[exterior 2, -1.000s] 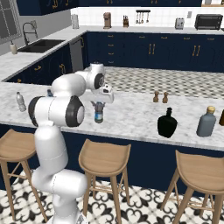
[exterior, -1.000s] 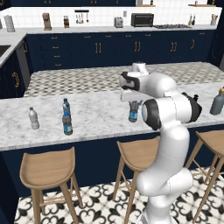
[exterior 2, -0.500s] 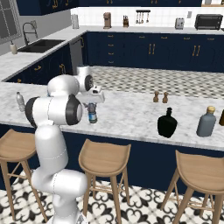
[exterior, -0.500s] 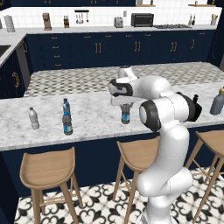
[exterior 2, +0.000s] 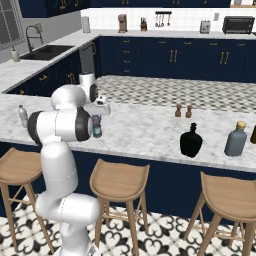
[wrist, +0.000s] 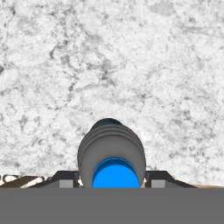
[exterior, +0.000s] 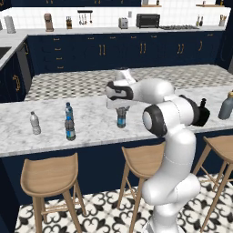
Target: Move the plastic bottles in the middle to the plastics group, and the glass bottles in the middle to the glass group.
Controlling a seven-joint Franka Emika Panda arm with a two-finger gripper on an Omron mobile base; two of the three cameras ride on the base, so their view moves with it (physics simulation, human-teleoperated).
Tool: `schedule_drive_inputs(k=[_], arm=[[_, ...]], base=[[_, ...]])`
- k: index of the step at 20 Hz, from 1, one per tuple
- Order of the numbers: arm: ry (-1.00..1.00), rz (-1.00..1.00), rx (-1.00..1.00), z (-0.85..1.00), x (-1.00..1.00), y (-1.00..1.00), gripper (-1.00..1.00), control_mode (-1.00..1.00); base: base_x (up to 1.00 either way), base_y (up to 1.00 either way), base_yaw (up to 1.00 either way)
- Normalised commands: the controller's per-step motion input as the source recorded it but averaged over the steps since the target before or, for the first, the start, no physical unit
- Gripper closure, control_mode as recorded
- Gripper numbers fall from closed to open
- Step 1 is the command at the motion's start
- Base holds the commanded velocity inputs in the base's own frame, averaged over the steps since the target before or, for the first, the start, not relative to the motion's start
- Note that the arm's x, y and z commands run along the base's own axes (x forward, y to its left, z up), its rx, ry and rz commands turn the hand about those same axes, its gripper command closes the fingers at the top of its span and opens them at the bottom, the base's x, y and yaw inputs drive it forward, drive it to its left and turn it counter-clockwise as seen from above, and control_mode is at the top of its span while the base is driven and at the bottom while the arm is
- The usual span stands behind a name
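End effector (exterior: pixel 121 110) clamped on a blue-capped water bottle (exterior: pixel 121 118), held upright over the marble table (exterior: pixel 91 123). From this bottle, the teal bottle (exterior: pixel 69 122) and pale grey-clear bottle (exterior: pixel 35 123) stand left; the black bottle (exterior 2: pixel 191 141) stands right.

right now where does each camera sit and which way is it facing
Left base view: behind the arm to its left, looking forward and down over the marble counter; the white arm rises at lower right, gripper on a water bottle.
Right base view: behind to its right, same counter; arm at lower left.
Hand view: on the hand, looking straight down at the bottle's blue cap; fingertips flank it.
Both base views share the black bottle.
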Motion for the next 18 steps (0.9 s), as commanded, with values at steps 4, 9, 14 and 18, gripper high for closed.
schedule_drive_inputs(k=[4,9,14,18], arm=[[-0.04,0.00,0.00,0.23,0.00,0.73,1.00,-1.00],[0.00,0.00,0.00,0.28,0.00,0.63,1.00,-1.00],[0.00,0.00,0.00,0.06,0.00,0.58,1.00,-1.00],[-0.04,0.00,0.00,-0.06,0.00,0.58,1.00,-1.00]], base=[[0.00,0.00,0.00],[0.00,0.00,0.00],[0.00,0.00,0.00],[0.00,0.00,0.00]])
